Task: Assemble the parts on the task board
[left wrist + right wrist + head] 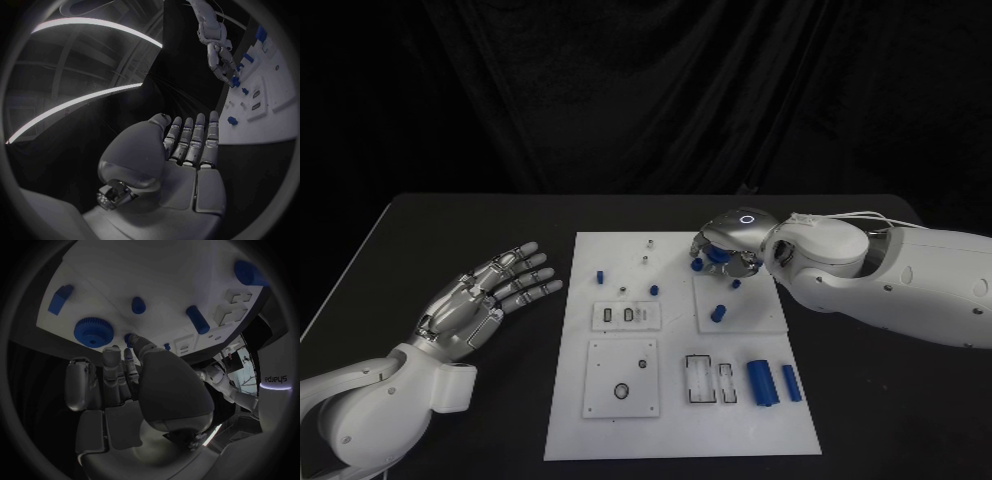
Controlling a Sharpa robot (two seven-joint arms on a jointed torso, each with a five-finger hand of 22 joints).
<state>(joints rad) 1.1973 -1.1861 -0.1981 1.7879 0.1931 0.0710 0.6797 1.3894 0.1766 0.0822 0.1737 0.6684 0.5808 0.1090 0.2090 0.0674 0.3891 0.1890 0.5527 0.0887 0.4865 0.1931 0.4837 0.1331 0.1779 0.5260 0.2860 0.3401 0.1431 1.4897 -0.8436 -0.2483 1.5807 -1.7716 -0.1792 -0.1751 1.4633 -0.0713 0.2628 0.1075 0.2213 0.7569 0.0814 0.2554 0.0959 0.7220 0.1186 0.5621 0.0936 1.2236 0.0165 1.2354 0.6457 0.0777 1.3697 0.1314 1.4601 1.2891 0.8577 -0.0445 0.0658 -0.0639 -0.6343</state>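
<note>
R hand [727, 250] over board's [589, 440] far edge, fingers curled down round a blue part [692, 265]; can't tell if gripped. Pegs [718, 312] lie just nearside of it, upright. L hand [491, 297] flat, empty, off board — R nearer.

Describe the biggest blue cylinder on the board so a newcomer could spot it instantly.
Start at the white task board mid-table and go to its near right corner. Two blue cylinders lie side by side there; the big cylinder is the left one, thicker than its slim neighbour.
</note>
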